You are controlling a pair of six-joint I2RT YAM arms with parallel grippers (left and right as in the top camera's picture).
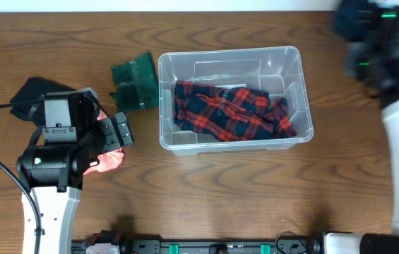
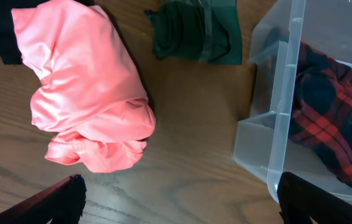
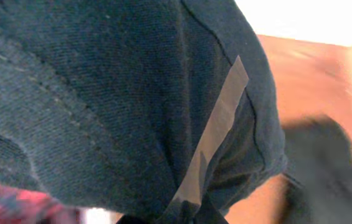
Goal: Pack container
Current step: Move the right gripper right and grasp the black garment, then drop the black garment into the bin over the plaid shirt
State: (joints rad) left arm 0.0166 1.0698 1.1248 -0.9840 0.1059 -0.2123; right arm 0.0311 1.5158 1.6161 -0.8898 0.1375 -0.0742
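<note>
The clear container (image 1: pixel 294 60) stands mid-table with a red and navy plaid cloth (image 1: pixel 231 109) lying in it. It also shows at the right of the left wrist view (image 2: pixel 285 124), with the plaid cloth (image 2: pixel 334 112) inside. My left gripper (image 2: pixel 182 211) is open and empty above bare wood, between a pink cloth (image 2: pixel 82 87) and the container. In the overhead view the left gripper (image 1: pixel 118 130) hangs over the pink cloth (image 1: pixel 107 161). My right gripper (image 1: pixel 358 35) is blurred at the far right, shut on a dark blue cloth (image 3: pixel 101 93) that hides its fingers.
A dark green folded cloth (image 1: pixel 134 81) lies just left of the container and shows in the left wrist view (image 2: pixel 194 31). A black cloth (image 1: pixel 30 95) lies under the left arm. The dark blue cloth carries a grey tape strip (image 3: pixel 216 130).
</note>
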